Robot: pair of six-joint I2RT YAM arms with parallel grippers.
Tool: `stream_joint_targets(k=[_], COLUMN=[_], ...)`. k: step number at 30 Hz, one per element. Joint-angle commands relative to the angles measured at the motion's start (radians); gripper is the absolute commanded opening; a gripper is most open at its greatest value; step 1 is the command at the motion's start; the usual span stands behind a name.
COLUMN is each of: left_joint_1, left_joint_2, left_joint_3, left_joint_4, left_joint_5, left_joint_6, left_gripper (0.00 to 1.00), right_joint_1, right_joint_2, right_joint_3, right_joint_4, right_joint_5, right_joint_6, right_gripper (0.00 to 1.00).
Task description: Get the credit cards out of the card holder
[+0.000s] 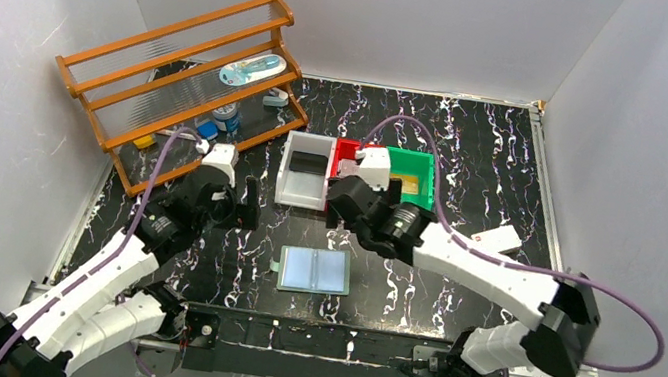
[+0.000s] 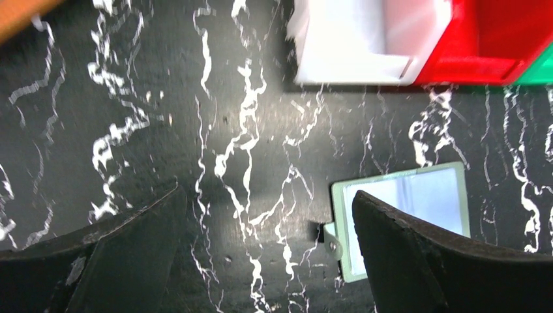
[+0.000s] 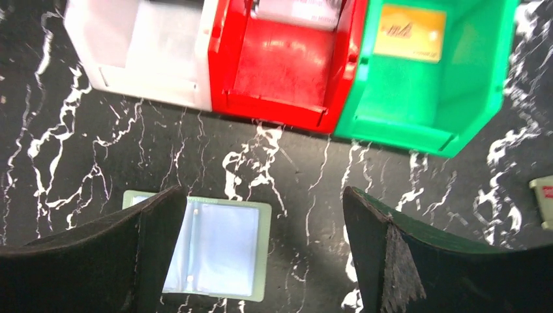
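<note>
The card holder point(image 1: 314, 271) lies spread open on the black marble table, its clear pockets pale and glossy, with no card showing in them. It also shows in the left wrist view point(image 2: 417, 195) and the right wrist view point(image 3: 228, 248). A dark card point(image 1: 310, 162) lies in the white bin point(image 1: 288, 186). A pale printed card point(image 3: 297, 10) lies in the red bin point(image 3: 280, 107). A yellow card point(image 3: 409, 32) lies in the green bin point(image 3: 404, 124). My left gripper point(image 1: 244, 207) hovers open and empty left of the holder. My right gripper point(image 1: 340, 212) hovers open and empty between the bins and the holder.
An orange wooden rack point(image 1: 188, 74) with small items stands at the back left. A white box with a red mark point(image 1: 496, 240) lies right of the bins and shows at the right wrist view's edge point(image 3: 542, 192). Grey walls enclose the table.
</note>
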Motion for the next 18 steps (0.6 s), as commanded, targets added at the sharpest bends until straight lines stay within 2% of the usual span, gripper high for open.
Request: stream_joint_targets(k=[1, 4, 6, 8, 10, 14, 18], left_joint_1=[0.016, 0.105, 0.226, 0.394, 0.476, 0.489, 0.489], left_joint_2=[0.054, 0.124, 0.167, 0.203, 0.226, 0.212, 0.167], left_joint_3=[0.145, 0.228, 0.268, 0.305, 0.343, 0.393, 0.409], left_joint_4=[0.026, 0.03, 0.032, 0.029, 0.016, -0.004, -0.017], left_joint_5=[-0.029, 0.0, 0.048, 0.134, 0.176, 0.114, 0.074], left_joint_6=[0.142, 0.202, 0.187, 0.152, 0.123, 0.09, 0.075], left_gripper=[0.98, 0.98, 0.98, 0.99, 0.98, 0.98, 0.98], right_joint_1=[0.005, 0.005, 0.002, -0.009, -0.04, -0.221, -0.498], right_joint_2=[-0.178, -0.273, -0.328, -0.37, -0.39, -0.398, -0.393], right_joint_3=[-0.079, -0.113, -0.134, -0.132, -0.115, -0.094, -0.031], right_joint_4=[0.282, 0.37, 0.407, 0.406, 0.376, 0.325, 0.291], right_joint_5=[0.105, 0.094, 0.098, 0.093, 0.09, 0.012, -0.202], right_joint_6=[-0.263, -0.383, -0.446, -0.493, -0.494, -0.451, -0.427], right_gripper=[0.98, 0.98, 0.98, 0.98, 0.98, 0.98, 0.98])
